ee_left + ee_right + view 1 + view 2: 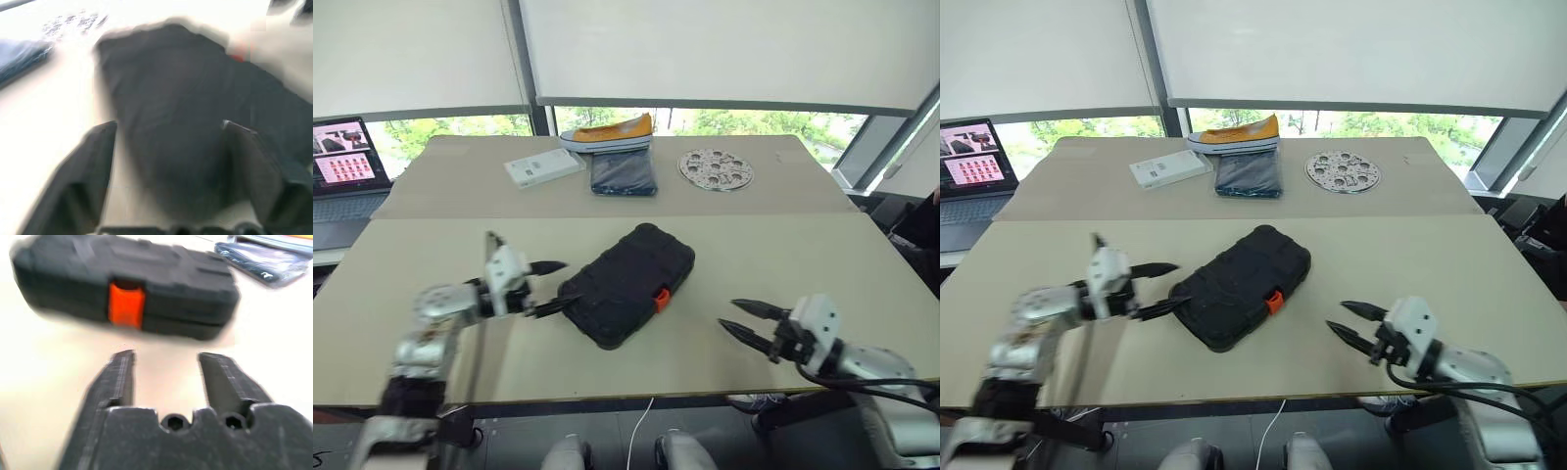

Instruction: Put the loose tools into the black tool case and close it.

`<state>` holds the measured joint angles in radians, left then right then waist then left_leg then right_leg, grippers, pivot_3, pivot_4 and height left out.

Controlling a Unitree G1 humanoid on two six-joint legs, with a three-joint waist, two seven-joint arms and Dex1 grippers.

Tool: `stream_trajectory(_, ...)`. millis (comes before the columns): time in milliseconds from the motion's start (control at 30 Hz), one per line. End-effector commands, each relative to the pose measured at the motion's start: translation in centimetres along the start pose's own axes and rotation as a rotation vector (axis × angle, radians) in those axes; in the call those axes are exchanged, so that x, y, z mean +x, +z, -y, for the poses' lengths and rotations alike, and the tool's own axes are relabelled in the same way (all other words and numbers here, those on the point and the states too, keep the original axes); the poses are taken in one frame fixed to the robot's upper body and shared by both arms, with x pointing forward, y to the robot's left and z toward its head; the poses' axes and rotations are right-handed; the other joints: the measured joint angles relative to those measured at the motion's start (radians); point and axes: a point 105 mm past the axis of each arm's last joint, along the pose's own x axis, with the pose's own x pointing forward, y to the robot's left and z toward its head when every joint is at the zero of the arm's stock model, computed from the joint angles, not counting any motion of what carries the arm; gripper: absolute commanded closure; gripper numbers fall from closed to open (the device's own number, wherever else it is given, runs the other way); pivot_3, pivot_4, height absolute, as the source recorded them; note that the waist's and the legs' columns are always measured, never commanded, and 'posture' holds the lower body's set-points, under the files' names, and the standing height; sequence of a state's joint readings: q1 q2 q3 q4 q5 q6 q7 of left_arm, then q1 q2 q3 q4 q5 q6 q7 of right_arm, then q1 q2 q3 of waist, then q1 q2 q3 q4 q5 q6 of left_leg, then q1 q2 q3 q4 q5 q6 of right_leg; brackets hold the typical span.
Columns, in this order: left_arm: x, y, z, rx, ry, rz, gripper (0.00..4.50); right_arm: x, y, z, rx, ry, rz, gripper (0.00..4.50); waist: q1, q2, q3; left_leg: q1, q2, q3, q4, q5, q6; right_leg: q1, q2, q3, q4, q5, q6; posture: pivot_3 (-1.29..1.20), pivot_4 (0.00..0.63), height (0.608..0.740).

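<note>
The black tool case (pixel 626 284) lies shut and slanted at the middle of the table, its orange latch (pixel 661 299) facing the near right. My left gripper (pixel 568 283) is open at the case's left end, one finger above that corner and one along its edge; whether they touch it I cannot tell. In the left wrist view the case (pixel 186 122) looms between the two fingers (pixel 83 166). My right gripper (pixel 728 313) is open and empty, a little to the right of the case and pointing at the latch (pixel 126 303). The loose tools are out of view.
At the far side of the table lie a white box (pixel 543 166), a yellow shoe (pixel 607 132), a folded dark blue cloth (pixel 624 174) and a round perforated metal disc (pixel 716 168). A laptop (pixel 347 166) stands at the far left.
</note>
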<state>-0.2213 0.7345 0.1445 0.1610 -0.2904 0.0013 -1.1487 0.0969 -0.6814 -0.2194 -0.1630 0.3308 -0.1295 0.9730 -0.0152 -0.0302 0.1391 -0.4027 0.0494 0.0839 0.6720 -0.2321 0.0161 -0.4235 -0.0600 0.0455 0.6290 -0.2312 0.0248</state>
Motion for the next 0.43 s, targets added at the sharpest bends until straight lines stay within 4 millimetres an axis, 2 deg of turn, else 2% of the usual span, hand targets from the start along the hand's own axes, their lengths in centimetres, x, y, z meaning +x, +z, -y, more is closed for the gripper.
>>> stream_trajectory(33, -2.0, -1.3, -0.3, 0.059, 0.076, -0.071, 0.00, -0.9, 0.8, 1.0, -0.090, 0.018, 0.062, 0.41, 0.012, -0.001, 0.001, 0.000, 0.000, 0.000, 0.000, 0.000, 0.000, 0.001, 0.000, 0.000, 0.000, 0.000, 0.001, 0.00, 0.150, 0.740)
stream_trajectory(67, -3.3, -2.4, -0.2, 0.062, 0.108, -0.121, 0.00, -1.2, 0.6, 1.6, -0.072, 0.010, 0.059, 0.41, 0.013, -0.001, 0.001, -0.001, 0.000, 0.001, 0.000, 0.000, 0.000, 0.000, -0.001, -0.001, -0.001, 0.000, 0.001, 0.00, 0.150, 0.740)
stream_trajectory(100, -4.4, -3.2, 0.1, 0.055, 0.128, -0.146, 0.00, -1.4, 0.4, 2.0, -0.056, 0.010, 0.048, 0.20, 0.012, -0.002, 0.001, -0.001, 0.001, 0.001, 0.001, 0.000, 0.000, 0.000, -0.002, 0.000, -0.001, 0.001, 0.001, 0.00, 0.150, 0.740)
stream_trajectory(167, -5.4, -3.9, 0.7, 0.045, 0.150, -0.161, 0.00, -1.5, 0.0, 2.1, -0.067, 0.043, 0.029, 0.20, 0.010, -0.003, 0.002, -0.002, 0.001, 0.000, 0.000, 0.000, 0.000, -0.001, -0.004, 0.000, -0.002, 0.002, -0.001, 0.00, 0.150, 0.740)
stream_trajectory(200, -5.6, -4.0, 1.1, 0.040, 0.155, -0.159, 0.00, -1.5, -0.1, 2.1, -0.074, 0.058, 0.022, 0.20, 0.010, -0.003, 0.002, -0.002, 0.001, 0.000, -0.001, 0.000, 0.000, -0.001, -0.005, 0.000, -0.002, 0.004, -0.006, 0.00, 0.150, 0.740)
stream_trajectory(433, -5.4, -3.8, 1.6, 0.025, 0.214, -0.126, 0.00, -1.2, -1.2, 2.6, -0.098, 0.074, 0.003, 0.20, 0.016, -0.002, 0.003, -0.001, 0.000, 0.001, -0.004, 0.000, 0.000, -0.001, -0.007, -0.002, -0.003, 0.004, -0.006, 0.00, 0.150, 0.740)
